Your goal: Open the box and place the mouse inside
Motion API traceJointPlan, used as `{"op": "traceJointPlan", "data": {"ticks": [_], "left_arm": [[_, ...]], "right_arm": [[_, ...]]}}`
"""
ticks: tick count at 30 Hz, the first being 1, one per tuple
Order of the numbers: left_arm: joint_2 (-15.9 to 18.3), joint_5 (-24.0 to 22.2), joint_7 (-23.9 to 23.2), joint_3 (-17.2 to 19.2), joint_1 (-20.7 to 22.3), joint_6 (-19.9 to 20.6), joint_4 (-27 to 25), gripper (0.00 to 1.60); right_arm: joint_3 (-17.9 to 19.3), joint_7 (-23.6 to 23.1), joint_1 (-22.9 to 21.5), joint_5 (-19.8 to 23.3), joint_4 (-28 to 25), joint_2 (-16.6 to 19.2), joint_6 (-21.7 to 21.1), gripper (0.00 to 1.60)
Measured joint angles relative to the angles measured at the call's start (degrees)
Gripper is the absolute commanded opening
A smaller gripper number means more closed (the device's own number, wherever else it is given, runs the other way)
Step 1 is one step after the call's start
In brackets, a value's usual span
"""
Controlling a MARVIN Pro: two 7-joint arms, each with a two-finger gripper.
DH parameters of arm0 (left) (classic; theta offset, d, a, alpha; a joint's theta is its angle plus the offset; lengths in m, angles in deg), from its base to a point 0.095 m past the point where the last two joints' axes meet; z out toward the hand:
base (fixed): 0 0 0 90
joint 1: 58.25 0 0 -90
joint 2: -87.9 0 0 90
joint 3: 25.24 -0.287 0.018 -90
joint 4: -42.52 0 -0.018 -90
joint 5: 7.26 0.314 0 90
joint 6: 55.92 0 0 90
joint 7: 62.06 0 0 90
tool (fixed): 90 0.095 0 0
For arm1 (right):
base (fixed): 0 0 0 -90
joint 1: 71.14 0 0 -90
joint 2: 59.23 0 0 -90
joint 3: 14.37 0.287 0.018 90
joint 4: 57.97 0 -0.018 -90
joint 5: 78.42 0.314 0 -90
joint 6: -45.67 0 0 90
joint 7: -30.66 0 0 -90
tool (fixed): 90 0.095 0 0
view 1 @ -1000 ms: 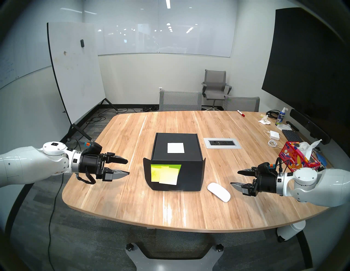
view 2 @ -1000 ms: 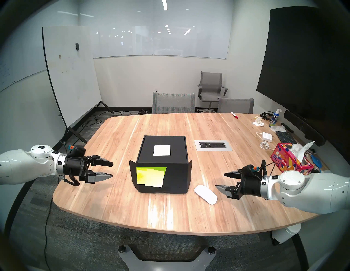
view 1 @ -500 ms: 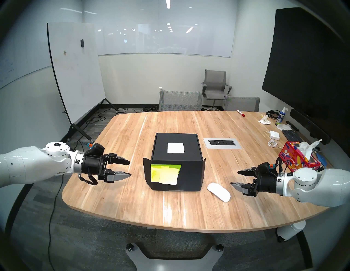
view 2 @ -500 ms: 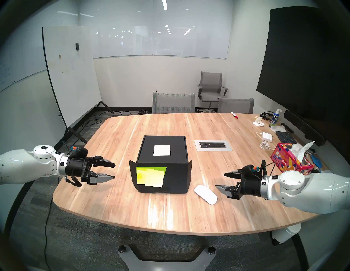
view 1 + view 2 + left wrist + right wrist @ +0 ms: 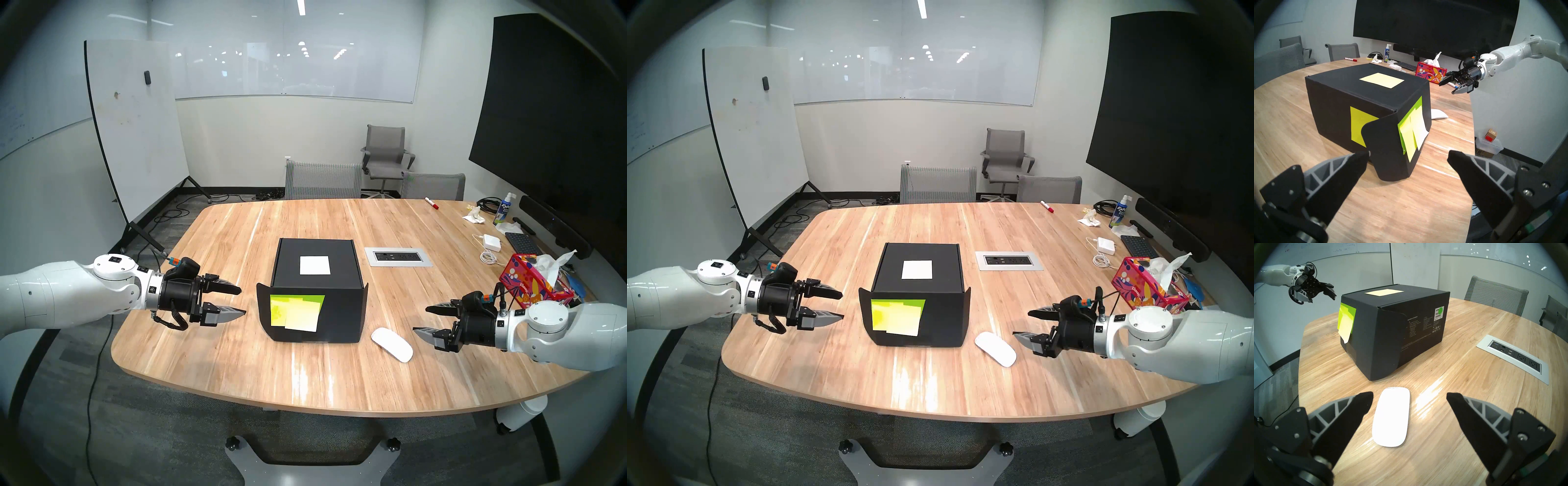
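The black box point(image 5: 342, 315) stands shut in the middle of the wooden table, with yellow-green sticky notes point(image 5: 297, 311) on its front flap and a white label point(image 5: 314, 265) on top. It also shows in the left wrist view point(image 5: 1356, 95) and the right wrist view point(image 5: 1390, 327). The white mouse point(image 5: 392, 344) lies on the table right of the box, and in the right wrist view point(image 5: 1392, 417) just ahead of the fingers. My left gripper point(image 5: 242, 301) is open and empty, just left of the box's side flap point(image 5: 1383, 149). My right gripper point(image 5: 420, 319) is open and empty, right of the mouse.
A power outlet panel point(image 5: 398, 256) is set into the table behind the mouse. A red patterned tissue box point(image 5: 529, 281), a white adapter with cable point(image 5: 492, 242), a keyboard point(image 5: 522, 242), a spray bottle point(image 5: 503, 210) and a marker point(image 5: 431, 203) lie at the right. Chairs point(image 5: 322, 180) stand behind.
My left gripper has moved right, closer to the box's left side, still open. The right arm, the box and the mouse have not moved.
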Motion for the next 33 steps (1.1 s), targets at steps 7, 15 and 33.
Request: {"op": "traceJointPlan", "data": {"ticks": [7,15,33], "left_arm": [[-1.7,-0.1,2.4,-0.3,-0.3,0.3,1.0,1.6],[-3.7,-0.1,4.2,-0.6,-0.8,0.5,2.8,1.6],[-7.8,-1.9,4.7,-0.8,-2.0,0.3,7.3,1.6]], "right_arm": [[0.0,0.0,0.0,0.0,0.0,0.0,0.0,1.6],[0.0,0.0,0.0,0.0,0.0,0.0,0.0,1.6],[0.0,0.0,0.0,0.0,0.0,0.0,0.0,1.6]]}}
